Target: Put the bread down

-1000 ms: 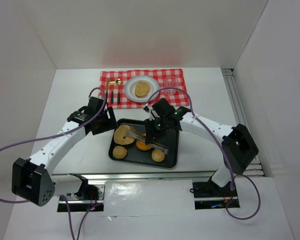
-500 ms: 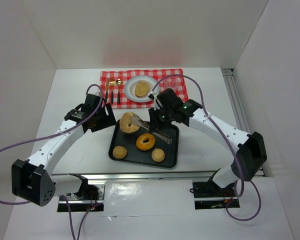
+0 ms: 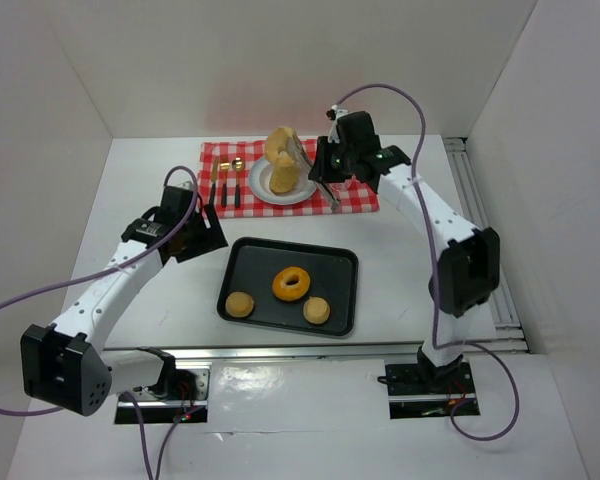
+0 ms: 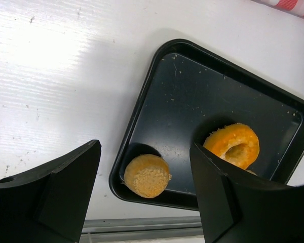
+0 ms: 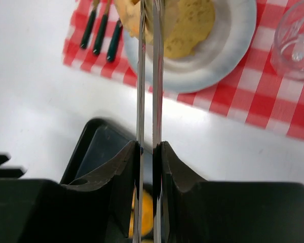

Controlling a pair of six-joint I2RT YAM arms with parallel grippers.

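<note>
Top view: the right tool (image 3: 322, 168) is clamped on tongs (image 3: 315, 175), whose tips pinch the bread (image 3: 281, 147) above the plate (image 3: 260, 189) on the checked cloth (image 3: 355, 203). The left tool (image 3: 205, 236) hangs over the white surface (image 3: 410, 280) beside the black tray (image 3: 325, 272). White walls (image 3: 310, 60) enclose the space.

Left wrist view: the left tool's fingers are spread wide with nothing between them. Below, a bun (image 4: 147, 175) and a doughnut (image 4: 233, 146) sit in the tray.

Right wrist view: the fingers are nearly together on the tongs' two blades. A flat slice (image 5: 192, 23) lies on the plate, between a glass (image 5: 298, 38) and cutlery (image 5: 99, 31).
</note>
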